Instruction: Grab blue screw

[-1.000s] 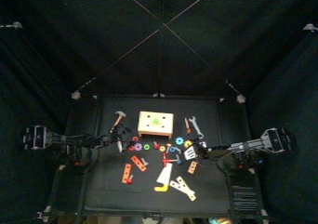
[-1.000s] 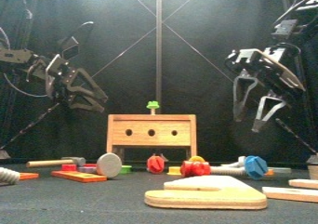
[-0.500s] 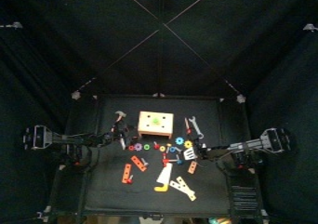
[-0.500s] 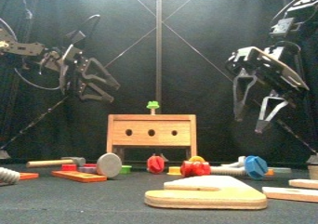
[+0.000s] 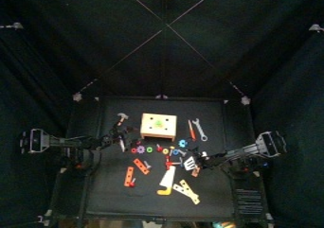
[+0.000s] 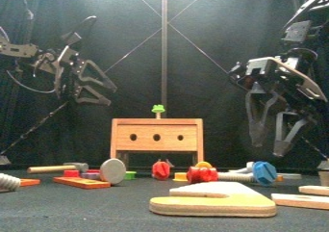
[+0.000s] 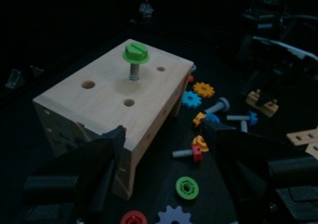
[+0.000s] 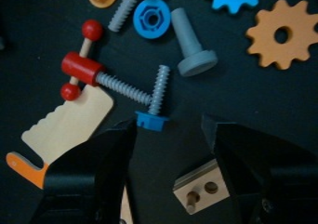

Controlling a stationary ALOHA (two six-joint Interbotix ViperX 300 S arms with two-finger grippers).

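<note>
Right claw (image 8: 168,127), right wrist view: jaws wide apart, empty, hanging straight over the blue screw (image 8: 154,105).
Blue screw, right wrist view: lying flat on the desk (image 8: 248,88), blue head between the two fingertips, ribbed shank pointing away; tip just beside the red screw (image 8: 82,70) and its shank, near the plain grey bolt.
Right claw, front view: low on the right, fingers pointing down, well lower than a second ago, not yet at desk level.
Left claw (image 6: 85,82), front view: jaws spread, holding nothing, high on the left, above the wooden block (image 6: 157,138), little moved.
Screw, front view: not safely told apart among the small parts.
Top view: right arm (image 5: 257,148) drawn closer to the desk's front than before; screw too small to pick out.
Left wrist view: block with green screw (image 7: 133,53) upright in its top.
Meaning of the drop: approach nearly done and centred on the right part; remaining, judged from here, a short descent and a close on the head without nudging the red screw.
</note>
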